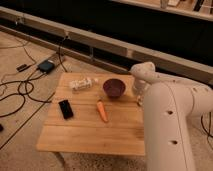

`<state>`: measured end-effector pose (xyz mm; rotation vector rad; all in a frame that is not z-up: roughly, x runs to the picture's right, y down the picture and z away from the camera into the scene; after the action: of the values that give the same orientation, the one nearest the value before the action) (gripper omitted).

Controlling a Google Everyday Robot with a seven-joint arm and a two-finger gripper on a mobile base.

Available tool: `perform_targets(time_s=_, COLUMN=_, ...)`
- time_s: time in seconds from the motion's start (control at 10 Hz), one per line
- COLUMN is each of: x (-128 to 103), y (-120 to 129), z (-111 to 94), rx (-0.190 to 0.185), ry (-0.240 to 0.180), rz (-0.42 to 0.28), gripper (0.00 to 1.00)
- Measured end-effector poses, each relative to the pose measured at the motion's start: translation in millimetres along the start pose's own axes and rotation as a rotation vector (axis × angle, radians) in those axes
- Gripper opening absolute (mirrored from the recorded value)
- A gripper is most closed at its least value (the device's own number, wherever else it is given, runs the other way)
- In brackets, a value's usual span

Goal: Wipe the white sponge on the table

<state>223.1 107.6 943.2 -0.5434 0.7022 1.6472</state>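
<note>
speckled floor, black cables [20, 92] at left. table [90, 135], light plank top, carries a clear-white bottle [83, 83], dark bowl [114, 88], carrot [102, 111] and flat black phone [65, 108]. white arm [170, 125] covers the table's right edge. gripper [138, 96] sits low at that edge, just right of the bowl; cannot tell its state or any hold. white sponge not discernible; spot under gripper hidden.

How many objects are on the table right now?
4: a clear bottle lying at the back left, a dark bowl back centre, a carrot mid-table, a black device left. The arm hides the right edge, where the gripper hangs; more may sit there.
</note>
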Motion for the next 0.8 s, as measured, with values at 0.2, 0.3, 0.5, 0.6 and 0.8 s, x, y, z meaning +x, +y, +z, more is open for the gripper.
perform_targets(time_s=0.2, x=14, y=-13, z=1, rx=0.008, ry=0.018, rz=0.026, gripper=0.00)
perform_targets(time_s=0.3, x=18, y=-22, z=1, rx=0.012, ry=0.019, rz=0.048, gripper=0.00)
perform_targets(time_s=0.5, x=19, y=-40, z=0, rx=0.029, ry=0.001, rz=0.077, gripper=0.00)
perform_targets(time_s=0.6, x=16, y=-46, z=-2, rx=0.032, ry=-0.014, rz=0.088, gripper=0.00)
perform_targets(time_s=0.8, x=9, y=-54, z=-10, rx=0.021, ry=-0.056, rz=0.104, gripper=0.00)
